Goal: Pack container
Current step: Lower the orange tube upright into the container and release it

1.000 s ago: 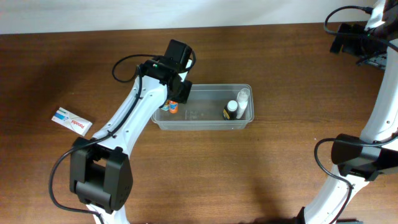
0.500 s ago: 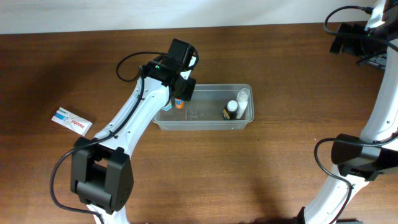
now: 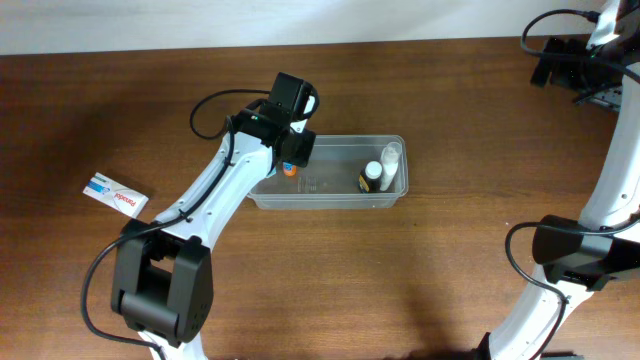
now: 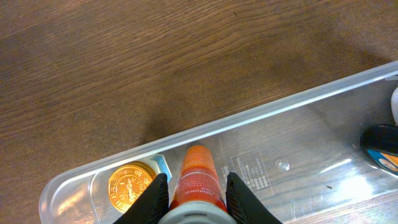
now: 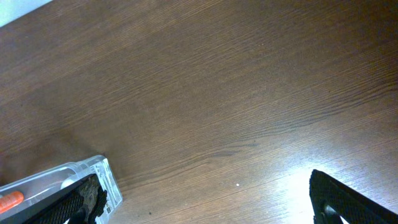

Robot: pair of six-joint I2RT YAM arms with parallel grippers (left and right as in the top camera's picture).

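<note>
The left end effector (image 4: 197,190) is pinching an orange bottle (image 4: 198,165) over the container (image 4: 292,102), hiding its base; the right end effector (image 5: 205,199) is standing spread, mostly cropped.

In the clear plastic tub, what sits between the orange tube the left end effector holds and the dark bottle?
Only bare clear plastic tub floor with moulded lettering, from the orange tube to the small dark bottle; overhead and left wrist views show this.

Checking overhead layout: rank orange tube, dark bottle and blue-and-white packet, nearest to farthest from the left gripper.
1. Orange tube, held in the left gripper, container's left end.
2. Dark bottle, container's right end.
3. Blue-and-white packet, on the table, far left.
</note>
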